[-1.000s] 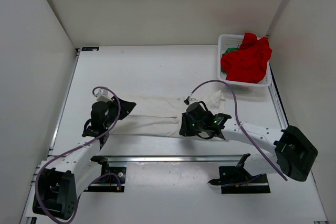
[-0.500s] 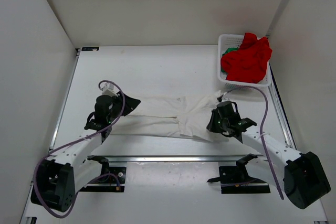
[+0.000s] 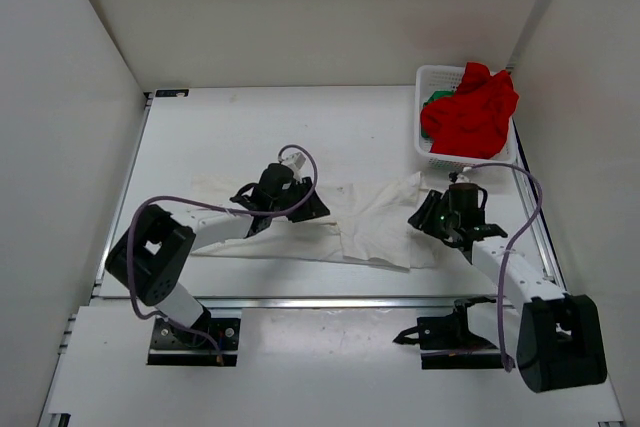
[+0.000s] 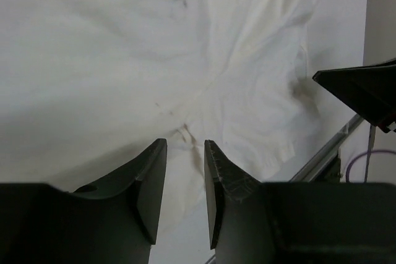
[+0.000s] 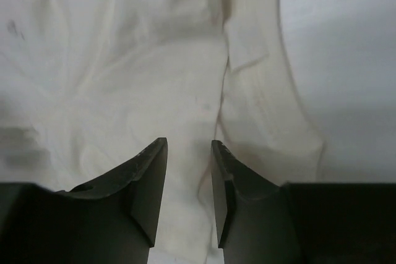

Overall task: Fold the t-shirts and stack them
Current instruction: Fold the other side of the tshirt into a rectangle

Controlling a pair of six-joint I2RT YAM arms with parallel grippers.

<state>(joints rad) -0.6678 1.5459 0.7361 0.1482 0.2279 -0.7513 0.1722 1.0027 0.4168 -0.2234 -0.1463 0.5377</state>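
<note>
Top view: the cream-white cloth t-shirt (image 3: 370,222) lies spread on the white table (image 3: 300,127), its long axis running left to right. The left gripper (image 3: 300,202) hovers over its middle, arm reaching in low from the left. The right gripper (image 3: 428,219) sits at its right end, forearm stretched out from the near right. The bright red cloth t-shirt (image 3: 470,117) and bright green cloth t-shirt (image 3: 436,99) are heaped in the white plastic mesh basket (image 3: 440,69) at the far right.

Left wrist view: the jaws of the left gripper (image 4: 185,143) stand partly apart, released. Wrinkled cloth (image 4: 124,60) lies beneath, and no fold is seen pinched.

Right wrist view: the right gripper (image 5: 189,143) is likewise parted and empty above a creased edge of the shirt (image 5: 124,78). The right arm looks better placed to take that end.
</note>
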